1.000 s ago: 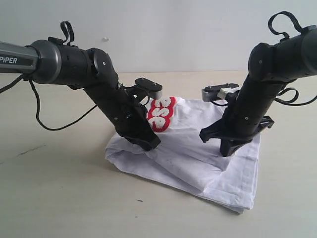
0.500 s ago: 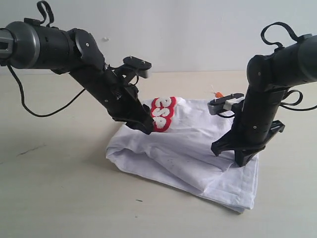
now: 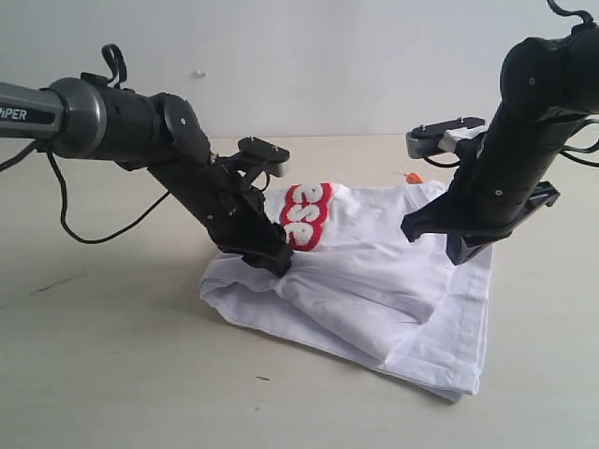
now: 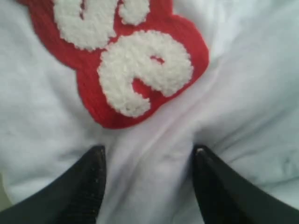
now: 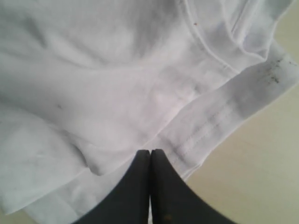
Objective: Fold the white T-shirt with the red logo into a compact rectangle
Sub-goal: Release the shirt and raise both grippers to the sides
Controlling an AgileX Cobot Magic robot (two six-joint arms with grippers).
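The white T-shirt (image 3: 374,281) lies folded and wrinkled on the table, with the red logo (image 3: 305,213) showing at its far left part. My left gripper (image 3: 271,262) rests on the cloth just beside the logo (image 4: 126,65). Its jaws are open (image 4: 148,151), and a ridge of white fabric (image 4: 154,186) runs between the two fingertips. My right gripper (image 3: 465,251) hangs above the shirt's right side, shut with nothing in it. In the right wrist view the closed fingertips (image 5: 150,151) hover over layered hems (image 5: 210,121) near the shirt's edge.
A beige table (image 3: 112,355) carries the shirt, with a pale wall behind. A small orange tag (image 3: 412,178) pokes out at the shirt's far edge. A black cable (image 3: 94,234) loops down from the left arm and back up to it.
The left gripper has opened; its arm rose, then came back down beside the logo. The right arm has lifted up and to the right, off the shirt, still shut.
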